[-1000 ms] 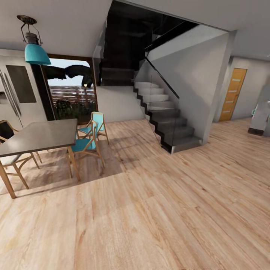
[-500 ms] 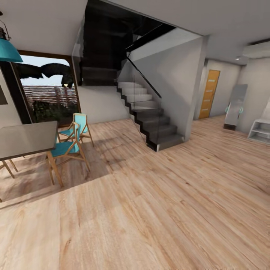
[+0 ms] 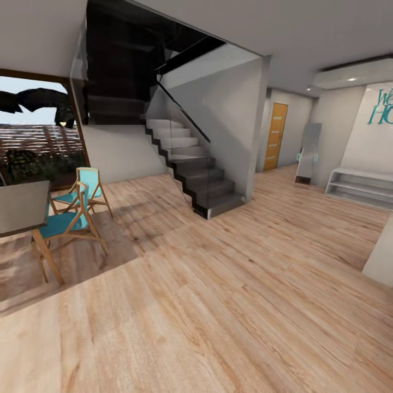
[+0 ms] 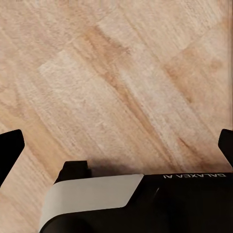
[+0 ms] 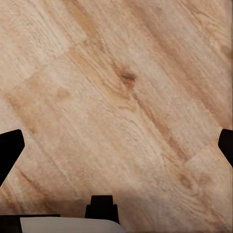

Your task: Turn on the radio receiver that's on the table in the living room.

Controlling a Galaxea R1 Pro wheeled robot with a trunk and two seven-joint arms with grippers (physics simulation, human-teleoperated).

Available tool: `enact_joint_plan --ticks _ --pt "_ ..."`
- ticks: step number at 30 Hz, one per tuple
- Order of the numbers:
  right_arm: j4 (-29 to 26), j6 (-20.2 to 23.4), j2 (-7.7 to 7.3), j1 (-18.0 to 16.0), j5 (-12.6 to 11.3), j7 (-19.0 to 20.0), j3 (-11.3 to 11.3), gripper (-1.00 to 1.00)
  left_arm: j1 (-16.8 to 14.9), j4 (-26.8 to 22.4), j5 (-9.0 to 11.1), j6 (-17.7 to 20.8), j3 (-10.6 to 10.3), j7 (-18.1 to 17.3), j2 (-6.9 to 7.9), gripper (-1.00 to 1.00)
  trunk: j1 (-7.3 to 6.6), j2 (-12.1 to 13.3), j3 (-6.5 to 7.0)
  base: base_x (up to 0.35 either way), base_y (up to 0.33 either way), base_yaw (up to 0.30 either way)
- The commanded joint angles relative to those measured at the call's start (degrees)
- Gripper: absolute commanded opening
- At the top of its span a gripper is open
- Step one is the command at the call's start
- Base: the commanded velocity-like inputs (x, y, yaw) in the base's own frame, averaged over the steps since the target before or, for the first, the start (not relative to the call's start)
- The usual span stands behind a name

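The radio receiver, the coffee table and the living room are out of view. In the left wrist view my left gripper (image 4: 116, 148) is open, its dark fingertips (image 4: 9, 151) far apart at the picture's sides, with bare wood floor between them. My right gripper (image 5: 116, 148) is open too, its fingertips (image 5: 8, 150) spread wide above wood floor planks and holding nothing.
A dark dining table (image 3: 19, 207) with teal wooden chairs (image 3: 65, 224) stands at the left by a large window. A grey staircase (image 3: 191, 169) rises in the middle. An orange door (image 3: 274, 136), a white shelf (image 3: 360, 188) and a pale block (image 3: 382, 256) are at the right.
The camera has turned to the right, so the whole scene has slid left. The teal lamp has left the picture, and the white shelf and teal wall lettering have come in.
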Motion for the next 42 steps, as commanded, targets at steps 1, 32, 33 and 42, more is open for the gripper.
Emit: enact_joint_plan --ticks 1,32,33,42 --pt "0.0 0.0 0.0 0.0 0.0 0.0 0.0 1.0 0.0 0.0 0.0 0.0 0.0 0.0 0.01 1.0 0.0 0.0 0.0 0.0 0.0 -0.278" --pt "0.0 0.0 0.0 0.0 0.0 0.0 0.0 1.0 0.0 0.0 0.0 -0.1 -0.1 0.0 -0.03 1.0 0.0 0.0 0.0 0.0 0.0 -0.278" --pt "0.0 0.0 0.0 0.0 0.0 0.0 0.0 1.0 0.0 0.0 0.0 -0.1 -0.1 0.0 -0.03 1.0 0.0 0.0 0.0 0.0 0.0 -0.278" --pt "0.0 0.0 0.0 0.0 0.0 0.0 0.0 1.0 0.0 0.0 0.0 0.0 -0.1 0.0 -0.03 1.0 0.0 0.0 0.0 0.0 0.0 -0.278"
